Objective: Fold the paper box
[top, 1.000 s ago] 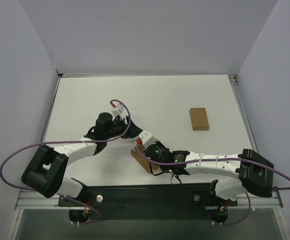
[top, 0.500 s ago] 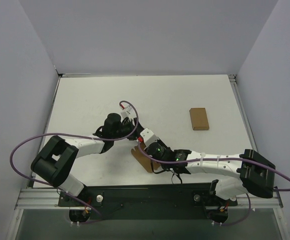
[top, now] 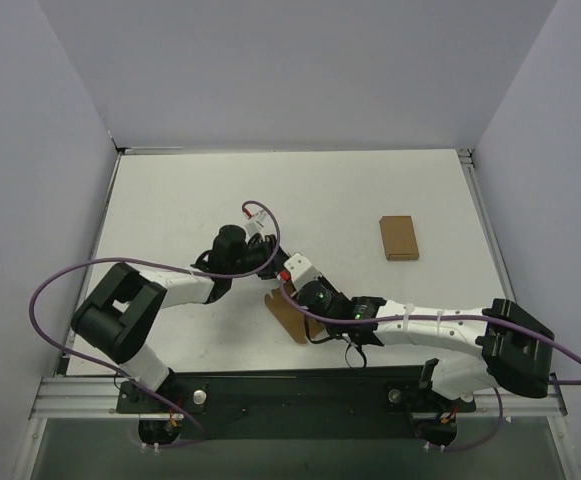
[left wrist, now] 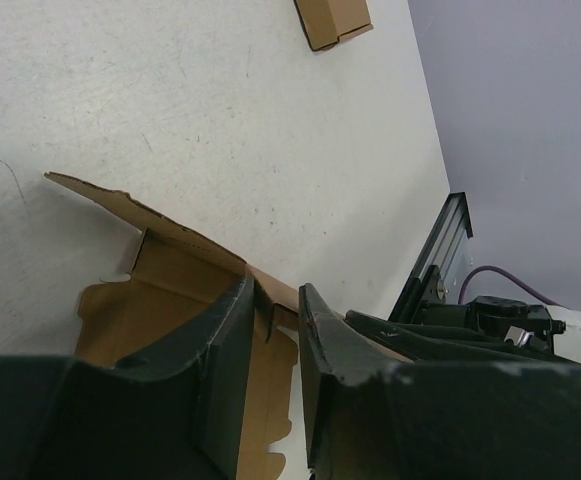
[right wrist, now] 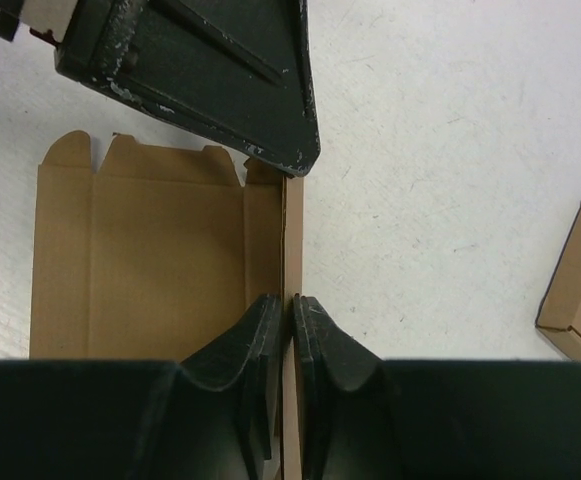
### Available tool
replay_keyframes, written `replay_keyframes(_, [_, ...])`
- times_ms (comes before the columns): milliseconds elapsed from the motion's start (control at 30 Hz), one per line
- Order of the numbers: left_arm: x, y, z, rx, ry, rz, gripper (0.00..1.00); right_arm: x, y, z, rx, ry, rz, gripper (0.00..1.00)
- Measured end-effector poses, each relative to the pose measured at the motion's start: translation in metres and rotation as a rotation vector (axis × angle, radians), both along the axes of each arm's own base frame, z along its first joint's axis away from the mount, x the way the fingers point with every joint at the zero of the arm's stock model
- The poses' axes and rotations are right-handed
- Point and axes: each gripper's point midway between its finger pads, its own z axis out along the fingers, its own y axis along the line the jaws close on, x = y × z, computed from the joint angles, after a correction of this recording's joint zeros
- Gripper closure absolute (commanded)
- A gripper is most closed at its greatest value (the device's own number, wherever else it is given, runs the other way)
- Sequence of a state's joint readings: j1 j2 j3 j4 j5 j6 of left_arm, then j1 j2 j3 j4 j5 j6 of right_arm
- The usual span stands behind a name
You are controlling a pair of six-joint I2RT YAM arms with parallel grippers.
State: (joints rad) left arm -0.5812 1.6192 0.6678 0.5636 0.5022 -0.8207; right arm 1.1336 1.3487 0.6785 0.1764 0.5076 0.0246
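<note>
Swinging in from the left, my left gripper (left wrist: 277,300) had come right up against the paper box (right wrist: 160,270), which lay flat and open on the table (top: 170,200) near the front centre, one long side wall standing up. My right gripper (right wrist: 292,305) was closed on that wall around its middle, probably to keep the crease upright. My left jaws sat astride the same wall farther along with a slit left between them; whether they gripped it I could not tell. A plain cardboard rectangle (top: 398,238) lay well apart.
</note>
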Motion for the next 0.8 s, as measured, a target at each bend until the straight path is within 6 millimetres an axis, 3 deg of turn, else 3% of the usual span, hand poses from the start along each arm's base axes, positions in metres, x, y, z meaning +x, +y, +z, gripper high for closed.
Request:
replay_keyframes(100, [0.0, -0.002, -0.002, -0.005, 0.005, -0.003, 0.68, -0.002, -0.002, -0.004, -0.007, 0.015, 0.001, 0.7])
replay_keyframes(300, [0.002, -0.004, -0.005, -0.012, 0.006, -0.007, 0.69, -0.009, -0.016, -0.018, -0.024, 0.104, 0.0, 0.51])
replay_keyframes(500, [0.003, -0.005, -0.007, -0.015, 0.003, -0.009, 0.69, -0.007, -0.024, -0.011, 0.087, 0.185, -0.044, 0.3])
replay_keyframes(800, [0.003, -0.005, -0.009, -0.01, -0.002, -0.013, 0.69, -0.001, -0.027, 0.003, 0.3, 0.366, -0.106, 0.32])
